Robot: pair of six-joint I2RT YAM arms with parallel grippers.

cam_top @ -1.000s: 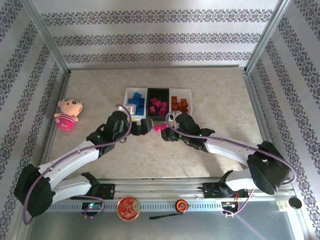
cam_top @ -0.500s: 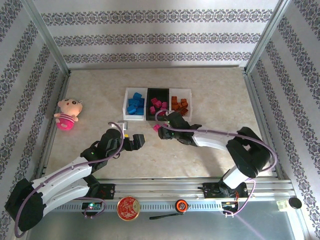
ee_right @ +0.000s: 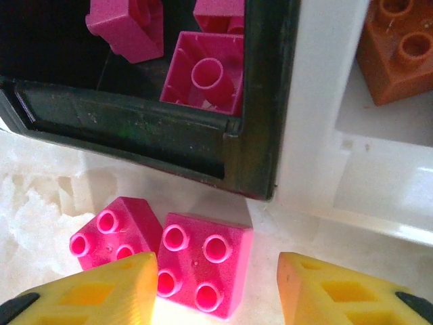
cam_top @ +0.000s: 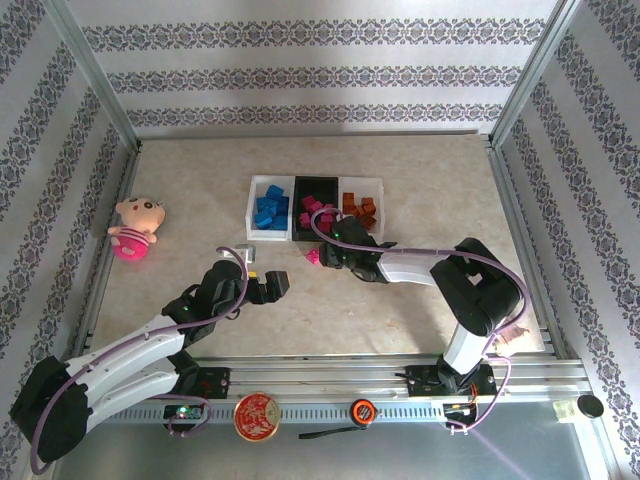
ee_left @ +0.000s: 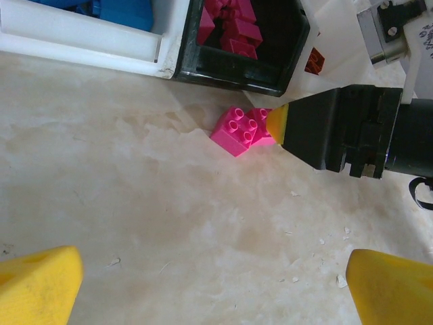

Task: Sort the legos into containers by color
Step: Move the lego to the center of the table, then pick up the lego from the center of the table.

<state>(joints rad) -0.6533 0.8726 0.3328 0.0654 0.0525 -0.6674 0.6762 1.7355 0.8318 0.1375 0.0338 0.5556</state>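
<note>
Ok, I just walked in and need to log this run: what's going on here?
The right gripper is down at the table, its fingers either side of a loose magenta studded plastic brick in front of the black rectangular tray of magenta bricks, not yet clamped. A second magenta brick lies beside it. The left gripper hangs open over the table nearby. Blue bricks sit in the left white tray, orange bricks in the right white tray.

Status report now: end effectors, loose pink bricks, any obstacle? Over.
Left end effector open, empty. Right end effector open around one pink brick. Second brick touching it, in the way.
</note>
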